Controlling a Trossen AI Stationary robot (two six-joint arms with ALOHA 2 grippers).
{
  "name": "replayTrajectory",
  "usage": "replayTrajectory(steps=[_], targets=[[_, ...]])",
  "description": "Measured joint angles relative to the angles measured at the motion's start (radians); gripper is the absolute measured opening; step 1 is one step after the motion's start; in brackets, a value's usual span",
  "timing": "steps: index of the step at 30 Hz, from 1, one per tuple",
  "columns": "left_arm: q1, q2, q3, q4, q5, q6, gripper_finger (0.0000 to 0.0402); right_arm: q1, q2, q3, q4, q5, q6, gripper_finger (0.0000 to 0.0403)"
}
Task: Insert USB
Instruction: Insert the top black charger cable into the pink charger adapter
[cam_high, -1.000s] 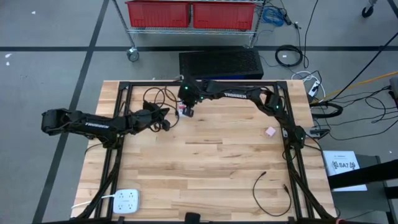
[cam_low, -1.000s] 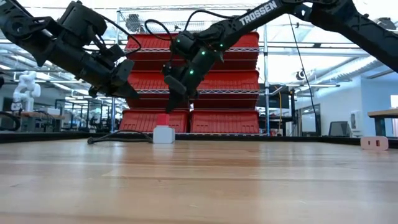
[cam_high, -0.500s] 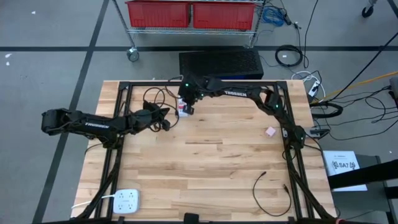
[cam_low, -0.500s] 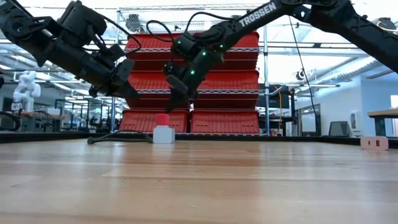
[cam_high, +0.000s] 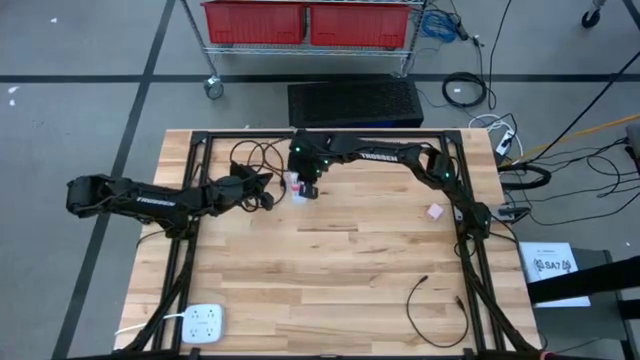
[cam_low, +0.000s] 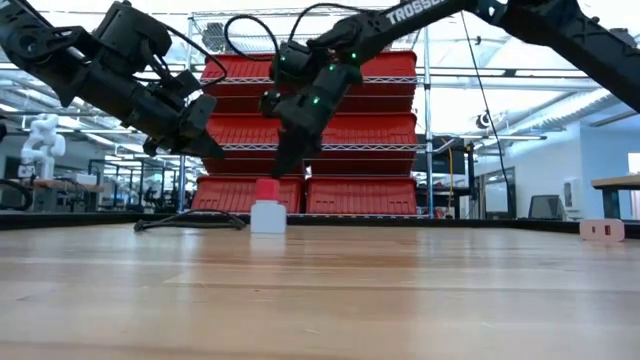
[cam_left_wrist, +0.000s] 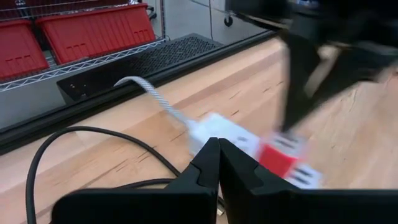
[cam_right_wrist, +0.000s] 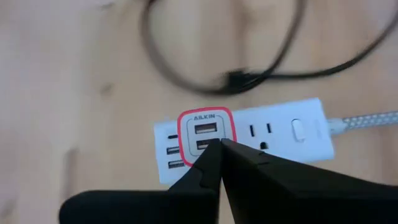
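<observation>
The right gripper (cam_high: 303, 189) is hanging over the white power strip (cam_high: 297, 187) at the upper middle of the high view, on the wooden surface (cam_high: 330, 270). In the right wrist view its fingers (cam_right_wrist: 211, 163) are pressing together into a point, their tips sitting at the strip's red-framed USB ports (cam_right_wrist: 206, 132); whether they are pinching a plug cannot be told. The left gripper (cam_high: 268, 190) is waiting just left of the strip, its fingers (cam_left_wrist: 208, 163) also clenched, beside a black cable (cam_high: 245, 155).
</observation>
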Motion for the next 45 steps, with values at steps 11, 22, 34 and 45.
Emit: replayTrajectory(steps=[11,22,34,45], targets=[[0.000,0.023,0.000,0.037,0.105,0.036,0.0011,0.116,-0.001,-0.003,-0.108,-0.108,-0.013,0.0000],[-0.003,0.142,0.000,0.151,0.105,0.035,0.0004,0.194,-0.003,-0.003,-0.170,-0.100,0.027,0.0000],[-0.022,0.141,-0.247,0.592,0.140,-0.080,0.0004,0.262,-0.004,-0.006,-0.191,-0.064,0.027,0.0000],[-0.035,0.137,-0.247,0.615,0.164,-0.051,0.0004,0.290,-0.069,-0.022,-0.183,-0.046,0.050,0.0000]])
